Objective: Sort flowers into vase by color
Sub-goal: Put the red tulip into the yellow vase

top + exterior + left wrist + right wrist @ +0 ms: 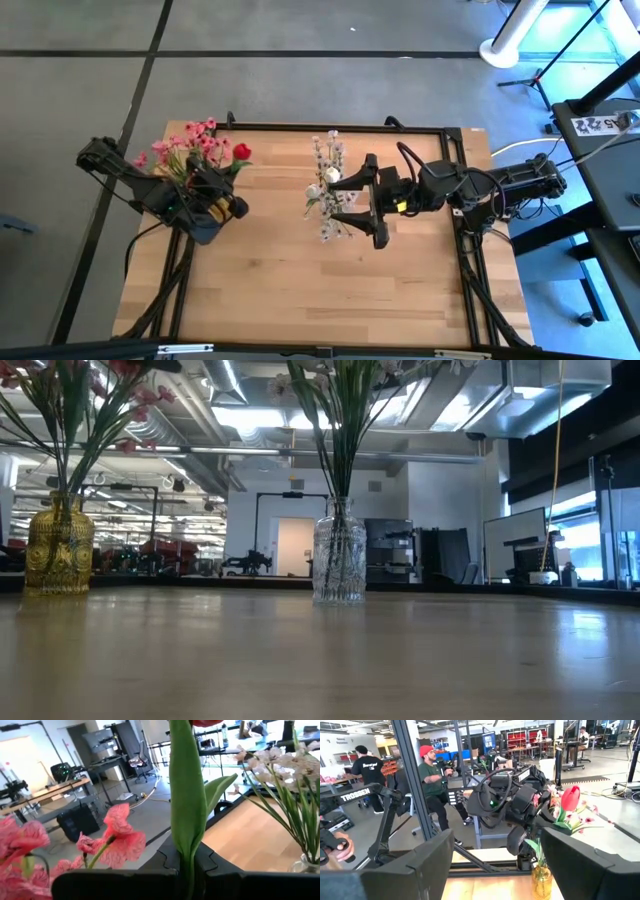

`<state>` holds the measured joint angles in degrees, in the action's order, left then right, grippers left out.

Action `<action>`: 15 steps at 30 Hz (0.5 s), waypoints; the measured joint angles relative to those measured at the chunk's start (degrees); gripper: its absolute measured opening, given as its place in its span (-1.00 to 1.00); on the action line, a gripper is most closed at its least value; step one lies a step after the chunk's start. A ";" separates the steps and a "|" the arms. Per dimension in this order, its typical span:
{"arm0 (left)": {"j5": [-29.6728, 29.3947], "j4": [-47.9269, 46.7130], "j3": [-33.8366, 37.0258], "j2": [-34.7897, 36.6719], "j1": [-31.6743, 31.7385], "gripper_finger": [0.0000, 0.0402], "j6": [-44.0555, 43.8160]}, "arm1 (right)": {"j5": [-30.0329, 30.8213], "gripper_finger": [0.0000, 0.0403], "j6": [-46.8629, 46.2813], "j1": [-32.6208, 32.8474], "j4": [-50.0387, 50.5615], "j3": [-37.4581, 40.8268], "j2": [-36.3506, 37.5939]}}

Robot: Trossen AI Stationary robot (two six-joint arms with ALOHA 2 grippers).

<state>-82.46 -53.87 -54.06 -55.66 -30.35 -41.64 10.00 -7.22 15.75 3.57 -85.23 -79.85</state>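
Left jaws [187,870] tight on red tulip [241,153] stem, bloom cropped; right jaws [357,200] wide.

You are working in a robotics lab or workshop: an open hall with exposed ceiling ducts [160,430] and strip lights, a concrete floor [300,90], and rows of benches [45,795] loaded with equipment. People sit and stand among more rigs beyond the wooden table [300,290], and office chairs [142,762] and monitors [515,545] stand around.

Two vases [60,550] [339,565] on table [300,280] (flowers [325,160] in both).
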 joint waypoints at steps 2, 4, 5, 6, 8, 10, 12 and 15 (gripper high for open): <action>-0.53 -1.42 0.00 0.00 0.00 -1.00 -3.03 | -0.02 0.47 0.00 0.00 0.04 0.00 0.00; -0.66 -3.27 0.00 0.00 0.00 -1.00 -6.37 | -0.04 0.47 0.00 0.00 0.09 0.00 0.00; -0.68 -4.47 0.00 0.00 0.00 -1.00 -8.07 | -0.04 0.47 0.00 0.00 0.09 0.00 0.00; -0.68 -5.66 0.00 0.00 0.01 -1.00 -9.78 | -0.05 0.47 0.00 0.00 0.13 0.00 0.00; -0.55 -8.22 0.00 0.00 0.00 -1.00 -13.62 | -0.04 0.47 0.00 0.00 0.78 0.00 0.00; -0.51 -10.39 0.00 0.00 0.00 -1.00 -17.42 | -0.07 0.47 0.00 0.00 1.57 0.00 0.00; -0.37 -11.57 0.00 0.00 0.02 -1.00 -20.49 | -0.07 0.47 0.00 0.00 2.09 0.00 0.00; 0.86 -12.16 0.00 -0.02 0.40 -0.95 -22.58 | -0.07 0.47 -0.11 0.00 2.51 0.00 0.00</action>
<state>-81.60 -66.03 -54.06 -55.68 -29.95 -64.22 9.93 -7.33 15.75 6.09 -85.23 -79.85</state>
